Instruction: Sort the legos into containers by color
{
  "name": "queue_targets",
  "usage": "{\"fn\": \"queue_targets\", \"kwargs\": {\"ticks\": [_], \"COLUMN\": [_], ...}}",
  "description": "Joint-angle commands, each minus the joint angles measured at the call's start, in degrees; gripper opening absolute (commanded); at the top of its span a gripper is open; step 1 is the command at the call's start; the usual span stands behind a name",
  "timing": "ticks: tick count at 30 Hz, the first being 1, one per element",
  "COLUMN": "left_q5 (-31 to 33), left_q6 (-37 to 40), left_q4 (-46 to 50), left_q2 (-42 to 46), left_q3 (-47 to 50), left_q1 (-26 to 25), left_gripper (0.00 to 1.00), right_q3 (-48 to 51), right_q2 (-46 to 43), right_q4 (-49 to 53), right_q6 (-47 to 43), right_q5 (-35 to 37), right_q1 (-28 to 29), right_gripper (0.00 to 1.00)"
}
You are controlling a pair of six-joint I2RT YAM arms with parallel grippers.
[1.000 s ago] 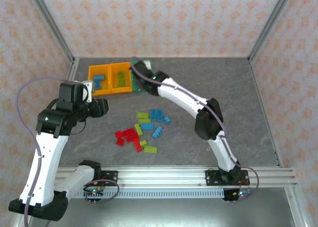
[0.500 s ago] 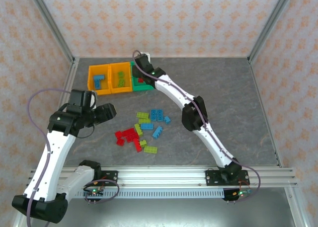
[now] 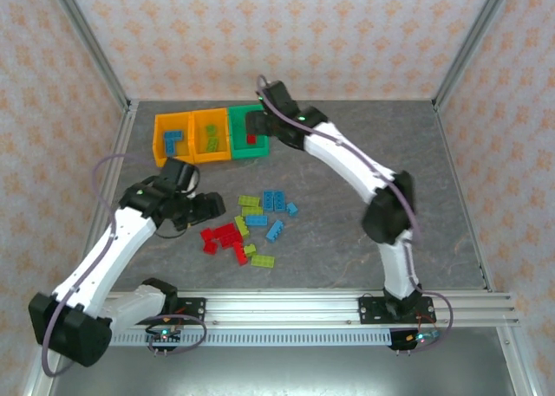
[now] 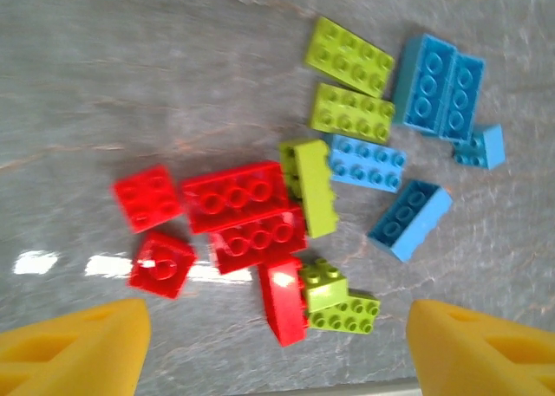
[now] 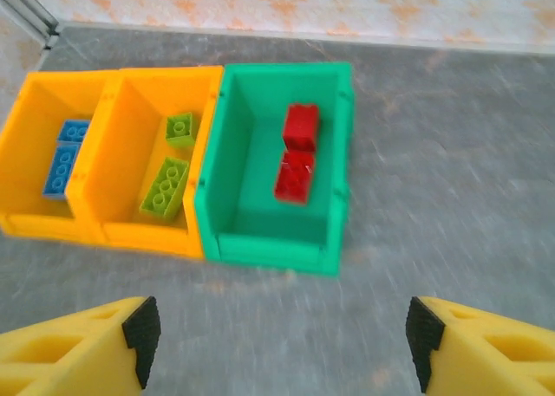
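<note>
Legos (image 3: pixel 247 227) lie in a loose heap on the grey table (image 3: pixel 364 153) in the top view — red, blue and lime green ones all mixed up. The left gripper (image 3: pixel 206 208) hangs well above the table just left of the heap, with the red bricks (image 3: pixel 221 237) right beside it. Three bins (image 3: pixel 208 158) stand joined in a row well beyond this gripper. The right gripper (image 3: pixel 263 123) hovers at the right end of that row, with the green bin (image 3: pixel 249 152) just to its left. In the left wrist view the yellow fingers (image 4: pixel 78 344) are spread wide with nothing between them, so this gripper is let go and empty. The heap lies on the table straight ahead of them: red bricks closest and toward the left finger, green bricks (image 4: pixel 351 110) in the middle and farther off, blue bricks (image 4: pixel 438 84) farthest and toward the right finger. In the right wrist view the fingers (image 5: pixel 78 353) are also spread wide and hold nothing. The green bin sits ahead between them with two red bricks inside — the middle bin (image 5: pixel 147 236), orange-yellow, is to the left of it with two green bricks, and the left bin (image 5: pixel 48 224) holds blue bricks.
</note>
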State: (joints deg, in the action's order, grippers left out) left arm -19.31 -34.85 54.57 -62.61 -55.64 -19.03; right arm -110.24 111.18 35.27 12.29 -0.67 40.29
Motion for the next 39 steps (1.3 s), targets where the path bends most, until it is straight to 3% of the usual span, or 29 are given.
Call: {"fn": "queue_targets", "kwargs": {"ticks": [1,6,10,15,39], "left_q5": [3.0,10.6,8.3,12.7,13.6], "left_q6": [-0.7,2.8,2.3,2.1,7.1], "left_q4": [-5.5,-6.6,-10.0,-9.3,-9.1], "left_q2": [-7.9,-24.2,-33.4,-41.7,-55.2], "left_q3": [-4.7,-15.1,-19.9,-24.5,-32.1], "left_q1": [-6.2,-14.3,-15.9,-16.1,-16.0], "left_gripper": [0.78,0.72,0.62,0.48,0.45], "right_q3": [21.1,38.0,42.0,42.8,39.9], "right_q2": [-14.3,-27.1,-31.7,-34.2,-31.2], "right_q4": [-6.4,-3.8,-0.2,1.3,3.2], "right_q6": [7.9,19.0,19.9,18.4,14.5], "right_q5": [3.7,8.1,10.3,12.4,9.9], "right_q1": [-1.2,-4.6,-5.4,-5.6,-5.5], "right_gripper": [0.79,0.8,0.81,0.82,0.83]}}
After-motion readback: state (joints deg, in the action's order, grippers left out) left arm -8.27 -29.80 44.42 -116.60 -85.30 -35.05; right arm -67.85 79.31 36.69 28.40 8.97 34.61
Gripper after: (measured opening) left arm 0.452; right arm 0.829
